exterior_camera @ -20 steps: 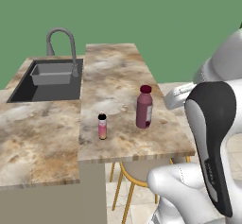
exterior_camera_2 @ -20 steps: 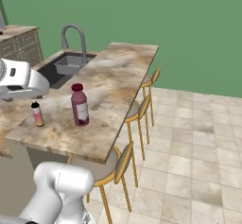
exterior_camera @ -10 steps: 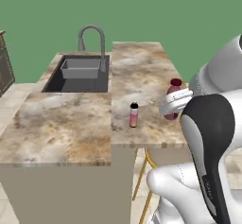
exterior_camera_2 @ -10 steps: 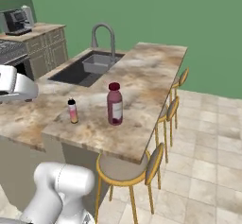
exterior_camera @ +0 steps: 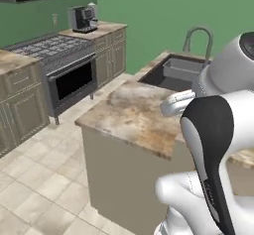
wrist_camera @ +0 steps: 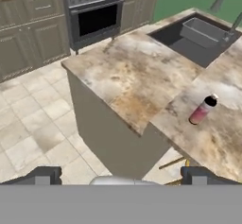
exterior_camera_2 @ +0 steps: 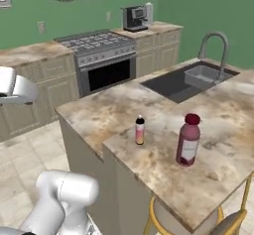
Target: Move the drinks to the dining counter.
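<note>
Marbled stone makes up the big island table [exterior_camera_2: 218, 174], and it runs from the sink [exterior_camera_2: 191, 80] end out to the overhang above a gold-framed stool [exterior_camera_2: 163, 219]. Behind it, across the tiled floor, stand the oven range [exterior_camera_2: 101, 60] and a coffee machine [exterior_camera_2: 135, 17] on the far counter.

On the table slab the dark maroon bottle [exterior_camera_2: 188, 140] stands upright, long axis vertical, cap up. The slim pink bottle [exterior_camera_2: 140, 130] stands upright just beside it, towards the range, apart from it and near the seam where the slab steps. In my hand view the pink bottle [wrist_camera: 203, 109] leans across the picture, which is the tilt of my hand rather than of the bottle; the maroon one is cut off there.

My fingers [wrist_camera: 120, 176] are spread wide apart, their two dark tips [wrist_camera: 42, 176] low at the edges of my view, holding nothing and touching nothing, well above the floor and short of the table. In the left base view my own arm hides both bottles.
</note>
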Robot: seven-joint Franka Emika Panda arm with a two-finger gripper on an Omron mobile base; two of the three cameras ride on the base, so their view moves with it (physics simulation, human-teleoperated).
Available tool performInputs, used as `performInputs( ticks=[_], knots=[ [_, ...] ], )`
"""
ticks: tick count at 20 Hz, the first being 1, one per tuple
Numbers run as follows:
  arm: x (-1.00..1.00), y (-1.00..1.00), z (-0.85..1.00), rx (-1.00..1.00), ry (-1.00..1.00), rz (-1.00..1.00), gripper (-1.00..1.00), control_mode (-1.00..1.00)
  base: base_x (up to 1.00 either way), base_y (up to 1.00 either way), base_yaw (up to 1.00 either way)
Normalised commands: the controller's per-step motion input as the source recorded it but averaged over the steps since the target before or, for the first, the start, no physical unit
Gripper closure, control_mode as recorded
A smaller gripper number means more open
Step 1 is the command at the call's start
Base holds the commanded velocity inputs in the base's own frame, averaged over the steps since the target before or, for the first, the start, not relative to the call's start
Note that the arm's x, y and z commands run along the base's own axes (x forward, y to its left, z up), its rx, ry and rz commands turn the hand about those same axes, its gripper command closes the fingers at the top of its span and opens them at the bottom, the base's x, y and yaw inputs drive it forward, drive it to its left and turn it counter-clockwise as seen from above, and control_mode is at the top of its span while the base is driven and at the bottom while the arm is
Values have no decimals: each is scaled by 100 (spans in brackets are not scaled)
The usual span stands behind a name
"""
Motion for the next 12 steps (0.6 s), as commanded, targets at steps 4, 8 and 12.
performInputs(
  ticks=[4,8,12],
  knots=[
    [0,0,0,0,0,0,-100,100,6,1,93],
    [0,0,0,0,0,0,-100,100,9,2,87],
    [0,0,0,0,0,0,-100,100,13,4,73]
  ],
)
